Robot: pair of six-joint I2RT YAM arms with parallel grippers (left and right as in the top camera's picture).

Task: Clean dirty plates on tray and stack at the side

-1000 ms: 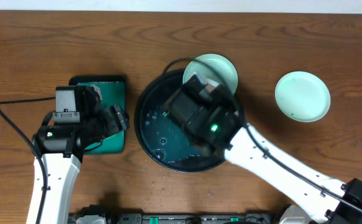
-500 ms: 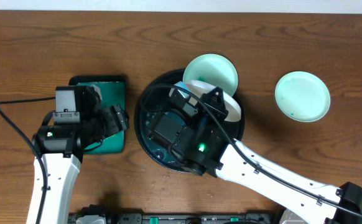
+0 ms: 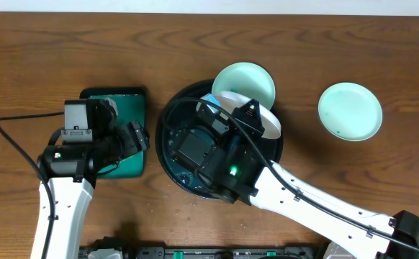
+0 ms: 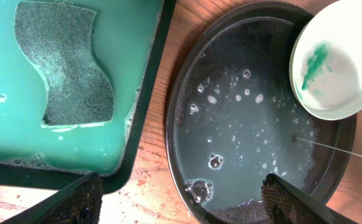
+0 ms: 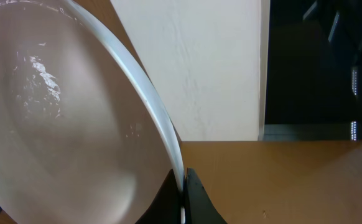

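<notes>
The black tray [image 3: 168, 122] holds soapy water [image 4: 249, 137] in the middle of the table. My right gripper [image 5: 182, 194] is shut on the rim of a white plate [image 5: 63, 124], which it holds tilted on edge above the tray's right part [image 3: 265, 119]. A second plate [image 3: 247, 78], pale mint with a green smear [image 4: 315, 59], rests over the tray's far rim. A third plate [image 3: 350, 111] lies on the table to the right. My left gripper [image 4: 181, 211] hangs open over the gap between the two trays, with nothing between its fingers.
A green rectangular tray [image 4: 7, 106] with a black rim stands left of the black tray, with a green scouring sponge [image 4: 66, 65] lying in shallow water. Water drops spot the wood [image 4: 156, 180] between the trays. The right arm [image 3: 303, 187] crosses the table's front right.
The right arm has shifted toward the front left of the tray and raised a white plate on edge; over the last half second it stayed still. The left arm has not moved.
</notes>
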